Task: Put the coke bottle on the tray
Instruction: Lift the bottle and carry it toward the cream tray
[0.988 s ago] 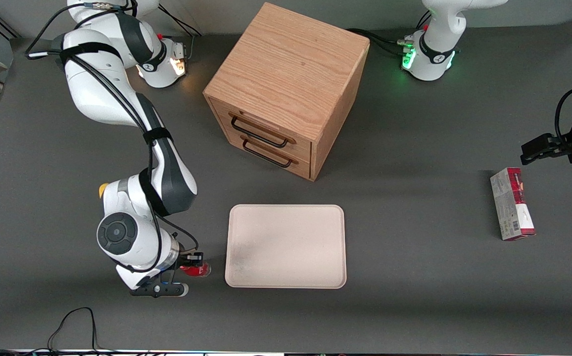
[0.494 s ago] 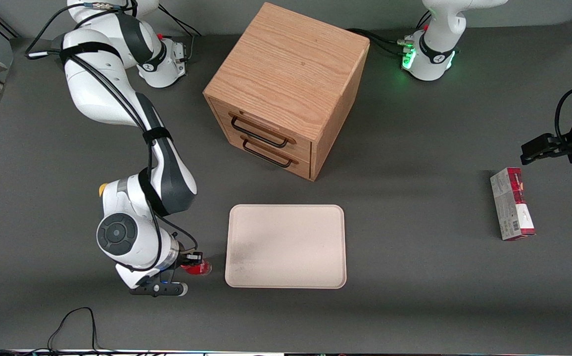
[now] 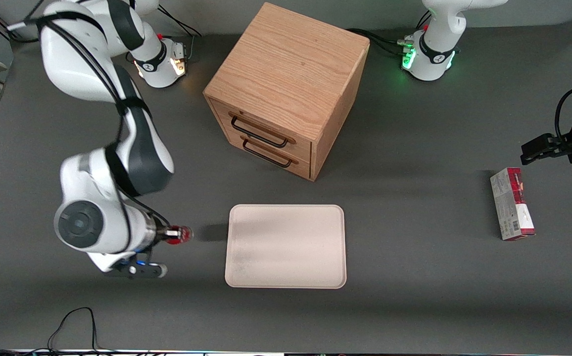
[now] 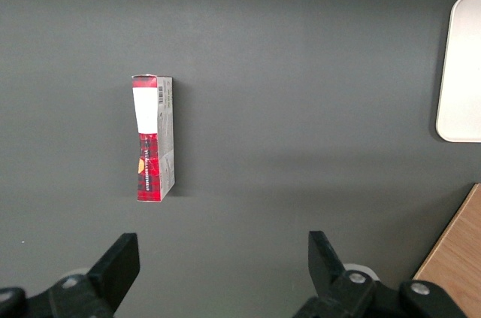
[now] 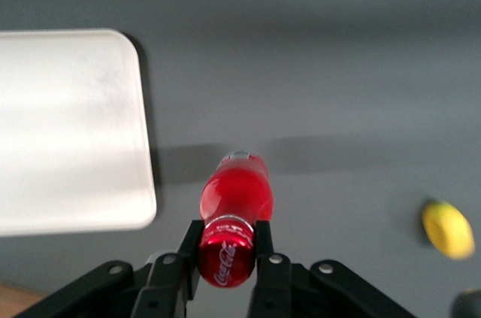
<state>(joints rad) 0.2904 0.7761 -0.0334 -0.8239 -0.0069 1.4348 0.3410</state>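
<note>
Two black fingers (image 5: 263, 258) of the gripper (image 5: 227, 252) are clamping the coke bottle (image 5: 231, 224) at its neck, just under the red cap, one finger on each side. The bottle is hanging from the gripper above the grey counter (image 3: 414, 296), clear of the surface, with its shadow lying on the counter beside the tray (image 3: 286, 245). In the front view the gripper (image 3: 171, 235) is sitting beside the tray, toward the working arm's end of the counter, and the bottle (image 3: 179, 234) is showing as a small red shape at its tip, not over the tray. The tray is lying flat and bare, nearer to the front camera than the wooden drawer cabinet (image 3: 286, 89), in front of its two black-handled drawers. A small yellow object (image 5: 448, 229) is resting on the counter in the right wrist view, well apart from the bottle. A red-and-grey carton (image 3: 511, 203) is lying toward the parked arm's end of the counter.
</note>
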